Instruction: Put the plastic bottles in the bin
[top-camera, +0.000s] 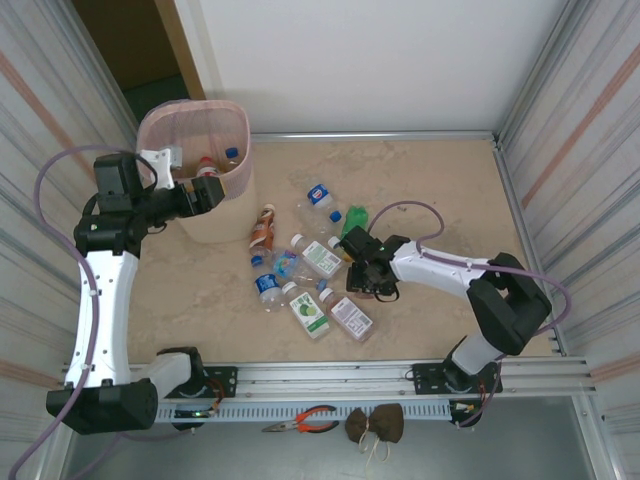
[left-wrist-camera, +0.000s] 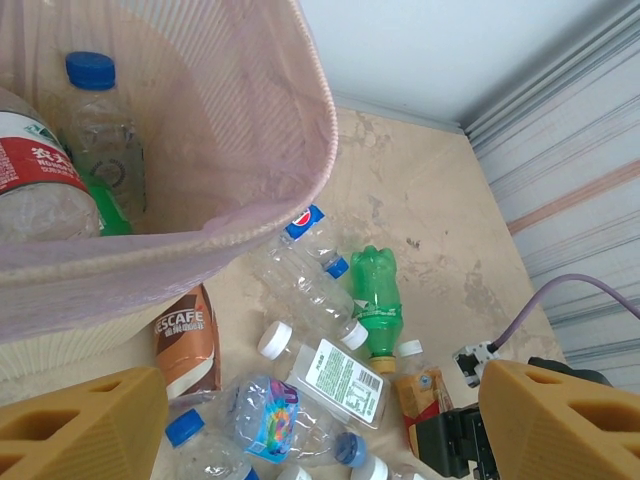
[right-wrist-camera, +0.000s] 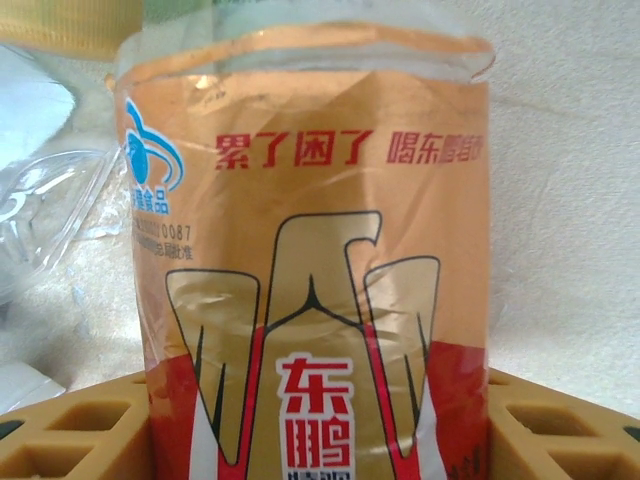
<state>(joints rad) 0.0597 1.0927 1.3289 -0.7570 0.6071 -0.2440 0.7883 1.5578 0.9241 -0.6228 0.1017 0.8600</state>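
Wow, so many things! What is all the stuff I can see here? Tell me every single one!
bin: one, pale pink, far left of the table.
bottles in the bin: at least two, clear, one blue-capped, one red-labelled.
clear bottles: about seven, coloured labels, lying mid-table.
Nescafe bottle: one, brown, by the bin's foot.
green bottle: one, green, among the clear ones.
orange-labelled bottle: one, orange and red, in the right tool.
pliers: one pair, red handles, on the near ledge.
table: one, beige, marbled.
left tool: one, yellow fingers, open, by the bin's rim.
right tool: one, yellow fingers, shut on the orange-labelled bottle.
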